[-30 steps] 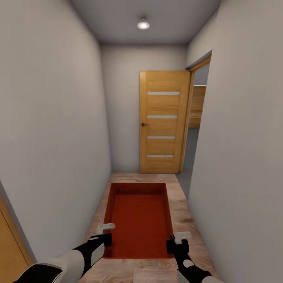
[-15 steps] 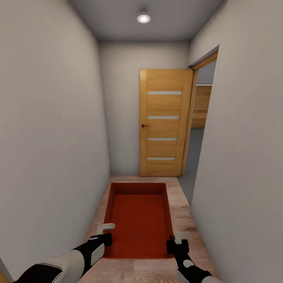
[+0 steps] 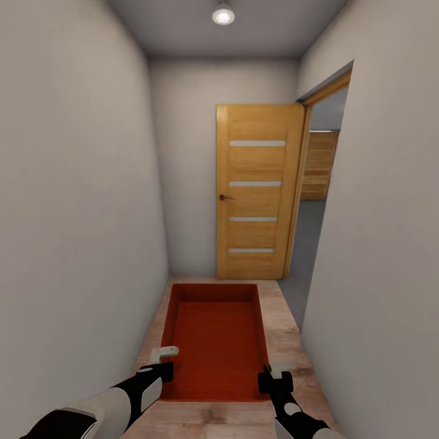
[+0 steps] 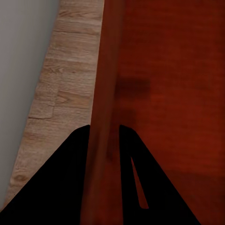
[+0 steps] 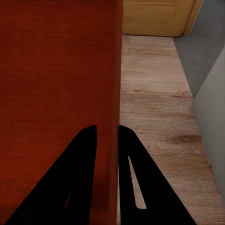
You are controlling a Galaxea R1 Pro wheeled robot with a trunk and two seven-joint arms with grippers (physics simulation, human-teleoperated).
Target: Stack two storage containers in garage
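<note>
— Corridor walls stood pale on both sides, and what was between the arms?

— One storage container [image 3: 214,338], orange-red and lidless, was carried low in front of the robot above the wood-plank floor [image 3: 286,341], its long axis pointing down the hallway toward the wooden door [image 3: 256,192].

— How was the left hand [image 3: 163,364] set?

— It was closed over the container's left wall near the near corner. In the left wrist view the two dark fingers [image 4: 61,187] sat on either side of that thin wall, one outside and one inside the bin.

— And the right hand [image 3: 275,375]?

— Likewise clamped on the right wall. The right wrist view showed the wall running straight between its fingers [image 5: 136,183], with the bin's ribbed red inside on one side and plank flooring on the other.

— What lay ahead?

— The wooden door, with four pale horizontal strips and a small dark handle, stood swung open against the end wall. Just to its right an open doorway [image 3: 317,201] showed dark grey floor and horizontal wood planks beyond. A round ceiling light [image 3: 223,14] glowed overhead.
</note>
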